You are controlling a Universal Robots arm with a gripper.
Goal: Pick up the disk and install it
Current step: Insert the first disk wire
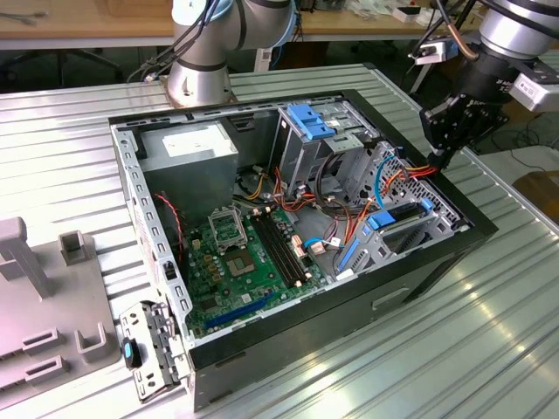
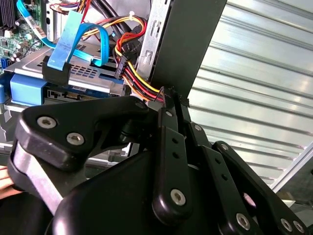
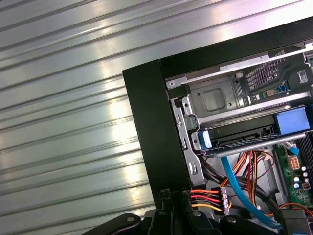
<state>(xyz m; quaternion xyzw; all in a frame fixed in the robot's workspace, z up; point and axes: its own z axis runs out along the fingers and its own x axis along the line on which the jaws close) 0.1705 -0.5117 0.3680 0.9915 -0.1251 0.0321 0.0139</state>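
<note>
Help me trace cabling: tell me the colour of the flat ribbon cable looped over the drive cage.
Bright blue ribbon cable, clearest in the second wrist view.

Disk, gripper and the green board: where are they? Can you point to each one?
disk (image 1: pixel 403 215), exterior view, on its dark edge between the blue rails in the cage.
gripper (image 1: pixel 439 162), exterior view, at the fingertips over the case edge.
green motherboard (image 1: pixel 229 262), exterior view, on the bare board near the processor socket.
</note>
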